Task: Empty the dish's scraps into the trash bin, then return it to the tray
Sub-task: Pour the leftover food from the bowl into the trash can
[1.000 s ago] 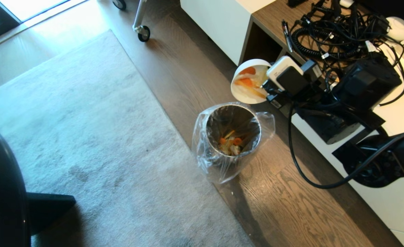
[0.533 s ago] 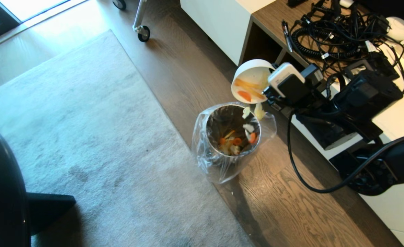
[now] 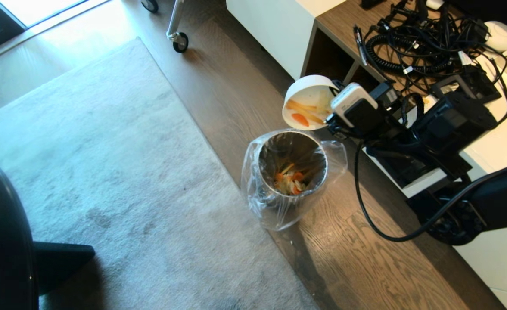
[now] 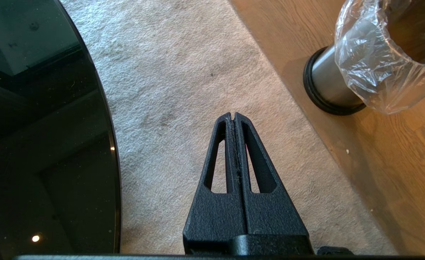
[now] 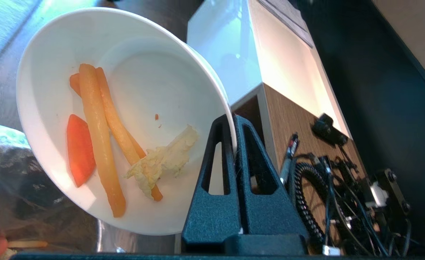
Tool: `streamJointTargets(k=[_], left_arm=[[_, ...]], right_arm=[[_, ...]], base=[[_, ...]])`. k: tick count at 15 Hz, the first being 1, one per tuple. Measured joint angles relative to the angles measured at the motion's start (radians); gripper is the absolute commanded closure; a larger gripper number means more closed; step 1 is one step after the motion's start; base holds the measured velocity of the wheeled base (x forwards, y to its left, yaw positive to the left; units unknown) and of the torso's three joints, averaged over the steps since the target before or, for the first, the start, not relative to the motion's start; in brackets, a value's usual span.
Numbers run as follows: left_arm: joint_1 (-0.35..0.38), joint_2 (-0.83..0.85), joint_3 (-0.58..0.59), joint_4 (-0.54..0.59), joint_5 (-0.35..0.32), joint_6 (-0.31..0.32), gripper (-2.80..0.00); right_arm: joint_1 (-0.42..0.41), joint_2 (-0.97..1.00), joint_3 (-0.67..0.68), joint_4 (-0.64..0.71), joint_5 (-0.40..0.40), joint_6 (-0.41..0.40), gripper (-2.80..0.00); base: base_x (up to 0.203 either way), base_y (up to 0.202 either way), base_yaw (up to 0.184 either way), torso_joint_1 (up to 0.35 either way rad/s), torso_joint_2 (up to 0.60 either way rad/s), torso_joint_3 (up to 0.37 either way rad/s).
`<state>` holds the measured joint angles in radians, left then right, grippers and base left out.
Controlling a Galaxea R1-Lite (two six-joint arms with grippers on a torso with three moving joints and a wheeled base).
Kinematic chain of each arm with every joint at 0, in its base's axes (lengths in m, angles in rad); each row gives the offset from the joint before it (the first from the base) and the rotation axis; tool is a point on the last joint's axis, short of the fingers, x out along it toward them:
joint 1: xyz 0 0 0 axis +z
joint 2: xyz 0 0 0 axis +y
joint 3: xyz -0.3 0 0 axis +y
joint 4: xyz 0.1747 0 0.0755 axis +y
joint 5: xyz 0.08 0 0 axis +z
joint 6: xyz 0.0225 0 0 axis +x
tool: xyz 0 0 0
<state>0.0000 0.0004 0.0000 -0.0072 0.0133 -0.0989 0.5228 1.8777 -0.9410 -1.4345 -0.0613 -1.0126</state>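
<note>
Right tool point(image 5: 234, 121) clamping the rim of the white bowl point(image 3: 307, 101), tilting it above the steel trash bin point(image 3: 292, 165); scraps point(image 5: 104, 144) clinging inside. Left tool point(image 4: 234, 117) pressed together, hanging over the rug point(image 4: 183, 72).

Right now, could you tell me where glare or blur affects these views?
Head view: daylight floods the top left floor, and the bin's plastic liner glints. Right wrist view: the white cabinet behind the bowl is washed out, and the carpet corner is smeared. Left wrist view: the dark glossy surface mirrors the room.
</note>
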Motion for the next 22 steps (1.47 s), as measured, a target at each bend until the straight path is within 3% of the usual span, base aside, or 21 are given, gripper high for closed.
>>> streamJointTargets(k=[7, 14, 18, 22], left_arm=[[0.000, 0.000, 0.000, 0.000, 0.000, 0.000, 0.00], [0.000, 0.000, 0.000, 0.000, 0.000, 0.000, 0.00], [0.000, 0.000, 0.000, 0.000, 0.000, 0.000, 0.00], [0.000, 0.000, 0.000, 0.000, 0.000, 0.000, 0.00]], right_arm=[[0.002, -0.001, -0.115, -0.003, 0.140, 0.007, 0.00], [0.006, -0.041, -0.144, -0.006, 0.161, 0.072, 0.00], [0.009, -0.048, -0.201, -0.005, 0.304, 0.106, 0.00], [0.009, -0.051, -0.215, -0.007, 0.308, 0.135, 0.00]], base=[[0.000, 0.000, 0.000, 0.000, 0.00, 0.000], [0.000, 0.000, 0.000, 0.000, 0.00, 0.000], [0.000, 0.000, 0.000, 0.000, 0.00, 0.000], [0.000, 0.000, 0.000, 0.000, 0.00, 0.000]])
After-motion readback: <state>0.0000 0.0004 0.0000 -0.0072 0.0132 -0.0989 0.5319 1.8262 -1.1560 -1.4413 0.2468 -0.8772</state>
